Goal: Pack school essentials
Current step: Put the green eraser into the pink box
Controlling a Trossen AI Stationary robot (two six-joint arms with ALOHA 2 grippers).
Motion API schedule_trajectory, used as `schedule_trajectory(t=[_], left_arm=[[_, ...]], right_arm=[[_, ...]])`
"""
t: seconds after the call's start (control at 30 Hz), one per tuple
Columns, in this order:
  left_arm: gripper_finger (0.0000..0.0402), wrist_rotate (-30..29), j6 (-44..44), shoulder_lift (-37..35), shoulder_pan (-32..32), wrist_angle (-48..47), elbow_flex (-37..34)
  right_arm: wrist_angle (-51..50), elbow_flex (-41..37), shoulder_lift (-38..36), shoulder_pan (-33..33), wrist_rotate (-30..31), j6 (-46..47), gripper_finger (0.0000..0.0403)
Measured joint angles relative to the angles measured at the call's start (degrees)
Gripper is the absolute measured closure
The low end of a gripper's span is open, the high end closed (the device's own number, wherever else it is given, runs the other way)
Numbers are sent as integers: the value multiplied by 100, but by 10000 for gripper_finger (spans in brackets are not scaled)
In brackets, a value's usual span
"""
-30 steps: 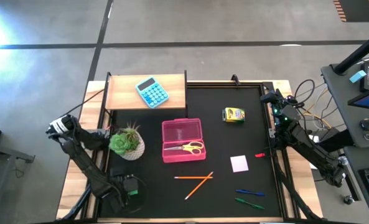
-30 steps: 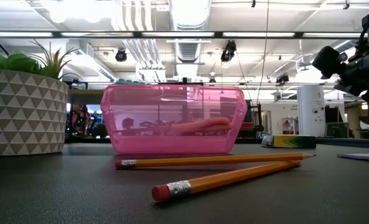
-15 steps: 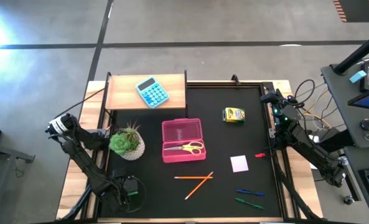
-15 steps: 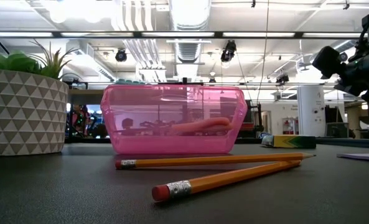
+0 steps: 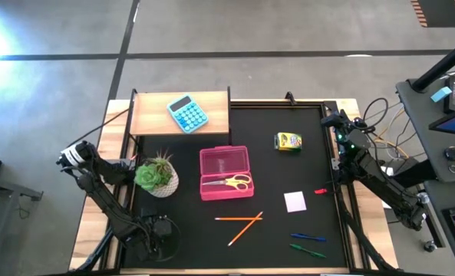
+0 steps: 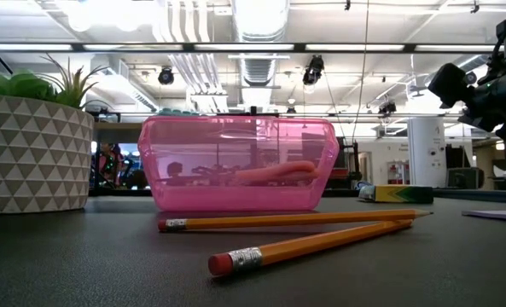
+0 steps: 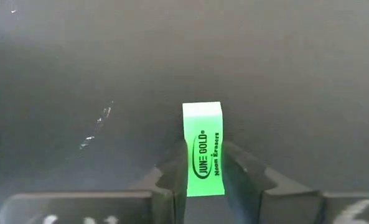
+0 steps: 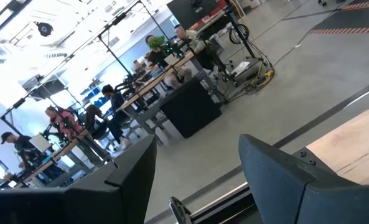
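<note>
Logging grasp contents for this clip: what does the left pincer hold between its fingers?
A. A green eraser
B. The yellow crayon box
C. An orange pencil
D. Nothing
A: the left wrist view shows the left pincer closed on a green eraser printed with "Neon Erasers", held above the dark mat.

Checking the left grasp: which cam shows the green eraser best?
Left wrist view: the green eraser stands between the left gripper fingers, label readable, so the gripper is shut on it. The high view shows only the left gripper low over the mat's near-left corner, with no eraser visible. The low and right wrist views show none of it.
</note>
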Motion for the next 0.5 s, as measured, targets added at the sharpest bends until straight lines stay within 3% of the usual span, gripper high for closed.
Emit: schedule_trajectory(t=[0.27, 0.5], left_arm=[[350, -149, 683, -270, 310, 57, 379], [351, -742, 2331, -524, 1241, 68, 957]], right_arm=[[0, 0, 0, 0, 0, 0, 184], [0, 1, 0, -2, 0, 2, 184]])
